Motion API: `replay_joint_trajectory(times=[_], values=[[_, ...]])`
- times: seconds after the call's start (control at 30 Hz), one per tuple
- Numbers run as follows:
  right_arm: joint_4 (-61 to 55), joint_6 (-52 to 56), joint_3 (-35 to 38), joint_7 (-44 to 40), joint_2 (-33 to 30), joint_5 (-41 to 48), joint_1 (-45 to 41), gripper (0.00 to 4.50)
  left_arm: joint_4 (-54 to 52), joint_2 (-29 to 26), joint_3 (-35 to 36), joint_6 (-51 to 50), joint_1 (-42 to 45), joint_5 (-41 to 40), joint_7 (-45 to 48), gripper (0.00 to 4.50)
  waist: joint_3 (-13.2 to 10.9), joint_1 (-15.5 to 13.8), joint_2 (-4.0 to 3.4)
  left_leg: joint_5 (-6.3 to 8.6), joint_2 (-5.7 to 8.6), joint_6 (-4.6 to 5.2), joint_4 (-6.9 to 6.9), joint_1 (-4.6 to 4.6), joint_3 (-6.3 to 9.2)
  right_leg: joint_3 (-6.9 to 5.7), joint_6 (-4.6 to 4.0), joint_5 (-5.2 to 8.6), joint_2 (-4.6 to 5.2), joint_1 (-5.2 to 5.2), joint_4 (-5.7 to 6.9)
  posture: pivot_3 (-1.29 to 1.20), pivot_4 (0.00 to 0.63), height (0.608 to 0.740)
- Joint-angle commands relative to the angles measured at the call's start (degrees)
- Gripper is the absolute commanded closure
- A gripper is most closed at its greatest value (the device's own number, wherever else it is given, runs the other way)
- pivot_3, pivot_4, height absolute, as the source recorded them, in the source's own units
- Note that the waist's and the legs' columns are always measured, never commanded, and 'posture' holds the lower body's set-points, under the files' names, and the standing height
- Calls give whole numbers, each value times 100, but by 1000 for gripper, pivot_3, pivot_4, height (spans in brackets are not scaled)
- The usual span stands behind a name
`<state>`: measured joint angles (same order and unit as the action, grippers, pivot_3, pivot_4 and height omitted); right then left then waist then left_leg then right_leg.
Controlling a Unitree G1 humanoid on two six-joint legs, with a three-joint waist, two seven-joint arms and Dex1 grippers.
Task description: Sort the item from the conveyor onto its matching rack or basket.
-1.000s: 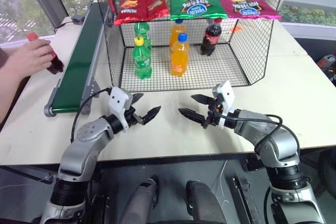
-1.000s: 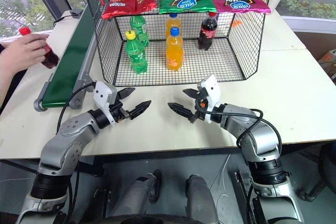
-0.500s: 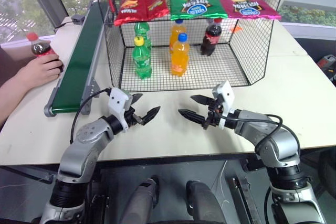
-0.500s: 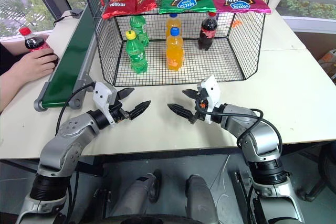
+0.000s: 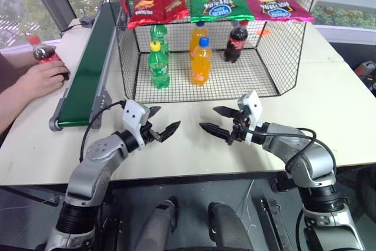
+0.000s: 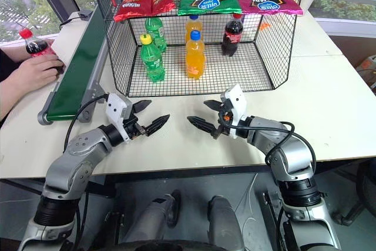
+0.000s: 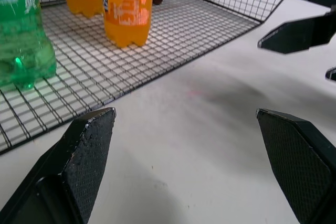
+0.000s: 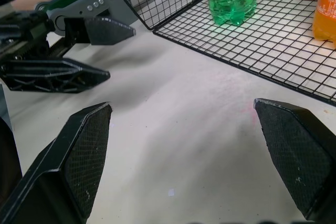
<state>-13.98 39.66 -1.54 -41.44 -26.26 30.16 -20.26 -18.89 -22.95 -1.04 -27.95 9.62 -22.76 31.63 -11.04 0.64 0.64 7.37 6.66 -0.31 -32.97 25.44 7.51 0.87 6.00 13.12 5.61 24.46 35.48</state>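
Cola bottle: far left, in a person's hand, beside the conveyor, not on it.
Left gripper: fingers apart, empty.
Right gripper: fingers apart, empty.
Risk: we judge an early reach could strike the hand or topple the bottle.

The small cola bottle, dark brown with a red cap and red label, stands tilted at the far left of the worktop, held in a person's hand, left of the conveyor and not on it. The conveyor is a long, narrow dark-green belt in a grey metal frame, running from near to far along the left side, its belt bare. Just right of it stands the large black wire-mesh cage, open toward the near side, with a grid floor and flat mesh top.
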Motion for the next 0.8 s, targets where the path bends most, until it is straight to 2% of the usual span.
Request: replay_joint_trajectory(times=[0.03,0.37,0.47,0.63,0.8], values=[[-255,-1,88,-74,-20,172,-184,39,-351,-49,135,218,51,57,-46,0,0,0,0,0,-1,0,0,0,0,0,0,0,0,0,-1,0,150,738],[-101,-6,-25,-230,21,206,-394,39,-606,-76,320,110,14,61,-336,0,0,-1,0,1,-2,1,1,2,0,0,-1,-1,-1,0,-6,0,150,738],[-90,38,-45,-329,6,255,-457,39,-501,-110,359,145,-48,391,-647,0,0,-1,0,1,-2,1,1,2,0,-1,-1,-1,-2,0,-7,0,150,738],[-140,147,-54,-479,-16,355,-551,39,-840,-63,519,-177,-81,185,-828,0,0,-1,0,1,-2,1,1,2,0,-4,-1,-1,-2,0,-7,0,150,738],[-251,203,-90,-766,-100,489,-748,39,-1453,-238,841,-644,-136,-247,-808,0,0,2,0,1,-2,1,1,2,0,-4,-1,-1,-2,0,-7,0,150,738]])
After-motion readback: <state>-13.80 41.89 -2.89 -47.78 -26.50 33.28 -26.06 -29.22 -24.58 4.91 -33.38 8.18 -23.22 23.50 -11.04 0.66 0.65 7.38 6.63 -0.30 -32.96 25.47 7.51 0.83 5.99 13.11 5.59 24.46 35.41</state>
